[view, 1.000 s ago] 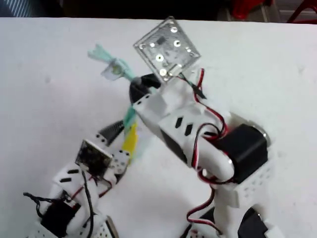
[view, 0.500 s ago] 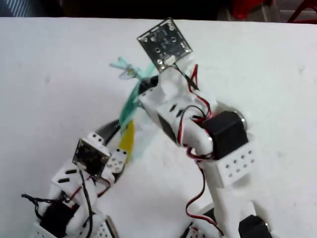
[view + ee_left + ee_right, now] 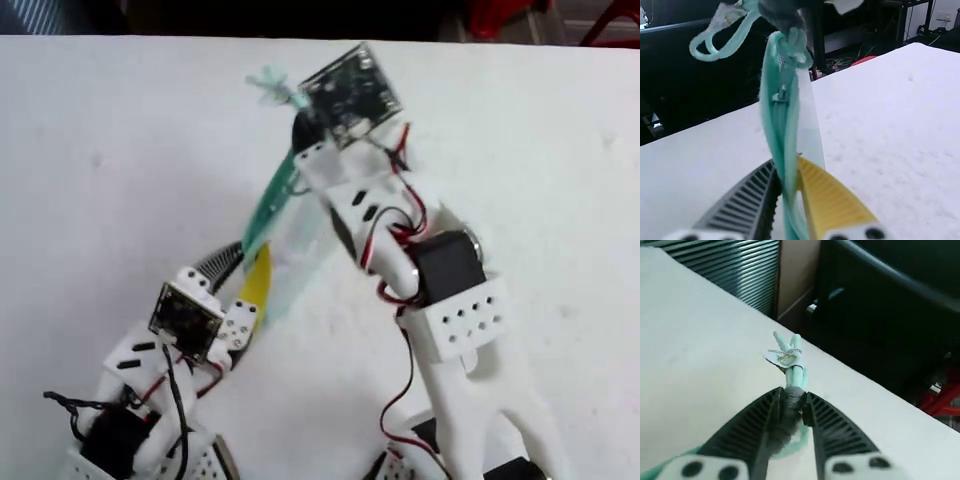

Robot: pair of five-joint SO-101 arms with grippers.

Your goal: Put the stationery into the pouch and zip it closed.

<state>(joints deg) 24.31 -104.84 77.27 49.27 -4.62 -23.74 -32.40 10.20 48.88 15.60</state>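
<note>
Pouch (image 3: 266, 205) runs lengthwise front-to-back, left end effector (image 3: 787, 172) clamping near end, right end effector (image 3: 790, 395) far end.

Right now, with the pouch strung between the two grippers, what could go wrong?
1. The right gripper pinches only the far end of the pouch; under tension it may slip out.
2. The left gripper clamps just a narrow edge of the pouch, which is off the table and looks twisted. A harder pull may drag it free, or the twist may jam the zip.
</note>
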